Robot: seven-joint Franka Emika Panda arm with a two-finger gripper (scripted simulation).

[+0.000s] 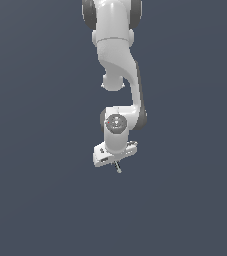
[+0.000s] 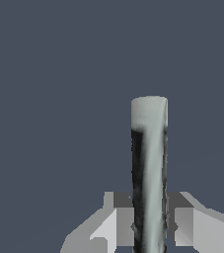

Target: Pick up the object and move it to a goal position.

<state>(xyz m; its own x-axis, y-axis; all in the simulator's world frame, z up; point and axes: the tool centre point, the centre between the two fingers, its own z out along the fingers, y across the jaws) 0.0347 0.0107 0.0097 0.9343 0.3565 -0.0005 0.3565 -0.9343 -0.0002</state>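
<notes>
**Ana:** Closest to the wrist camera stand the pincer's [image 2: 149, 225] two grey fingers [image 2: 121, 225], one on each side of the object [image 2: 149, 168], both pressed against its sides.

**Ben:** So the pincer is clamped on the object?

**Ana:** Yes, closed on it, with no gap showing on either side. In the wrist view the object reads as a straight round rod. Its end away from the fingers is pale grey, flat-cut and lighter than the rest. The shaft is light grey-green with a dark streak running lengthwise along one side.

**Ben:** And from the exterior view?

**Ana:** It is tiny there. The object [image 1: 117, 168] pokes out below the pincer [image 1: 116, 163] as a thin light sliver, tilted slightly toward the exterior view's right, much shorter than the pincer's white body is wide. Whether its tip is darker cannot be told at that size.

**Ben:** What surrounds it?

**Ana:** Only the arm [image 1: 116, 65], white with dark joints, coming down from the top edge of the exterior view and bending at the wrist just above the pincer. Everything behind is a flat, uniform slate-blue; whether that is a bench surface cannot be told. The object touches only the fingers, and nothing lies beside or below it in either view.
</notes>
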